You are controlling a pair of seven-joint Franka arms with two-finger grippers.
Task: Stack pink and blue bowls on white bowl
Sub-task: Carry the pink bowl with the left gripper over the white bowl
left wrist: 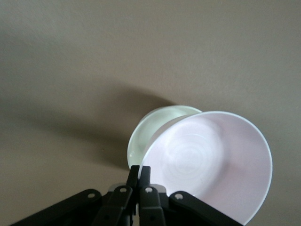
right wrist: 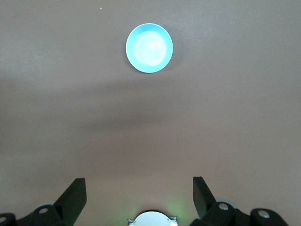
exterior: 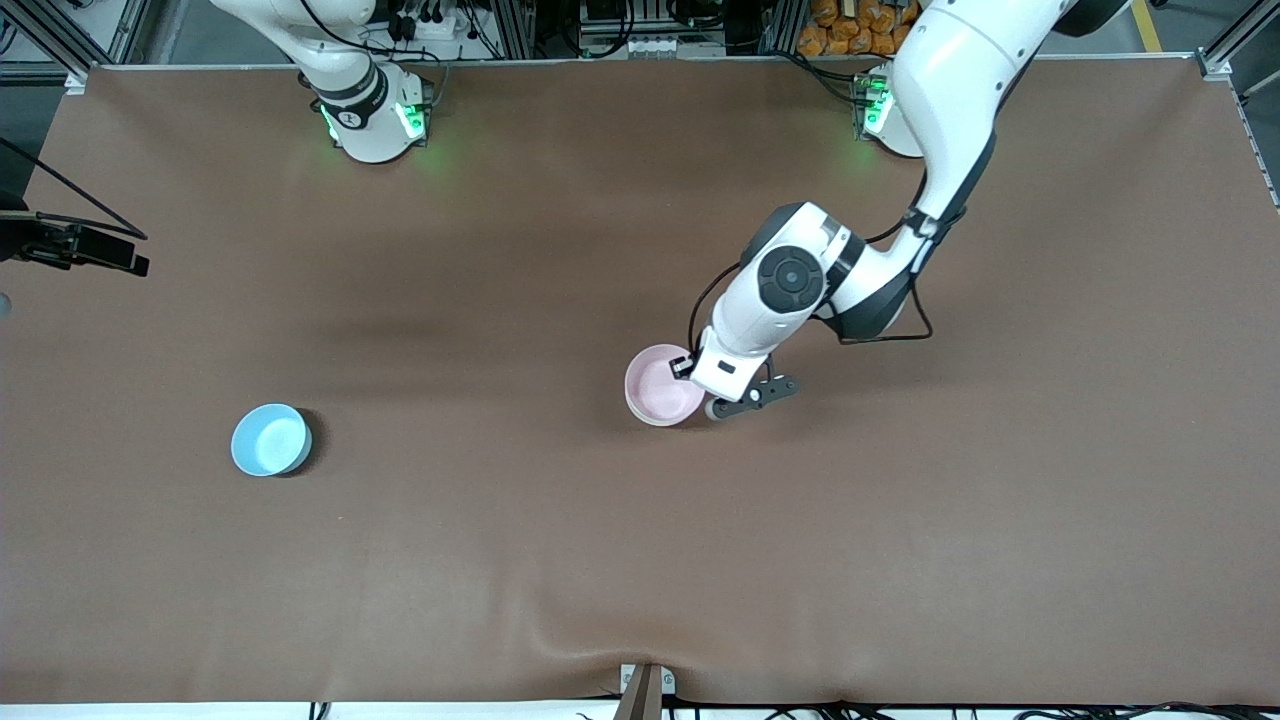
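Near the middle of the tabletop (exterior: 560, 560), the pink bowl (exterior: 662, 385) is pinched at its rim by the left tool (exterior: 690, 368), whose fingers (left wrist: 139, 175) are closed almost together on the thin wall. In the left wrist view the pink bowl is seen tilted over the white bowl (left wrist: 153, 129), which sits just beneath it; whether the two touch cannot be told. The blue bowl (exterior: 270, 439) rests well apart, toward the right arm's end of the tabletop and nearer the front camera. The right tool (right wrist: 139, 195) is held wide open high over the tabletop, empty, and the right arm is judged to be waiting. The bowls look glossy, rigid and light, so slipping is likely; a rim pinch is judged the only workable hold.
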